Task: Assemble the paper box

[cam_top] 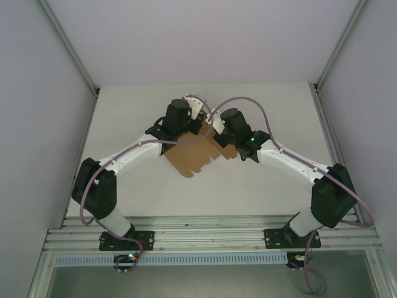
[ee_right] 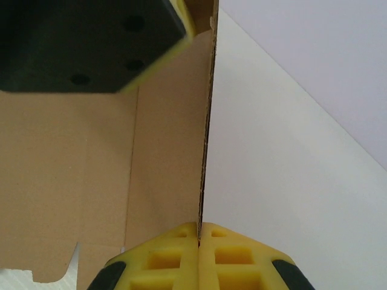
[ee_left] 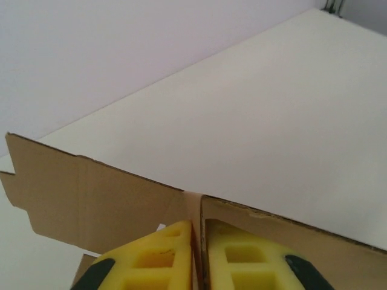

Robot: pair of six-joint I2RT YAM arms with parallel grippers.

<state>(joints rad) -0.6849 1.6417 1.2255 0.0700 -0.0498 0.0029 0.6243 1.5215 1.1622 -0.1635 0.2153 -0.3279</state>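
The paper box (cam_top: 195, 155) is a brown die-cut cardboard sheet, partly folded, in the middle of the white table. My left gripper (cam_top: 189, 127) and my right gripper (cam_top: 218, 131) meet it side by side near its middle. In the left wrist view the yellow fingers (ee_left: 163, 254) straddle a folded cardboard wall (ee_left: 91, 193), with my left gripper (ee_left: 198, 226) opening slightly around it. In the right wrist view my right gripper (ee_right: 199, 232) is shut on the thin edge of an upright panel (ee_right: 163, 151). The left gripper's black housing (ee_right: 91, 42) sits above that panel.
The white table (cam_top: 267, 105) stretches bare to the back and both sides. Grey walls and aluminium posts (cam_top: 68, 43) close it in. A metal rail (cam_top: 211, 236) with both arm bases runs along the near edge.
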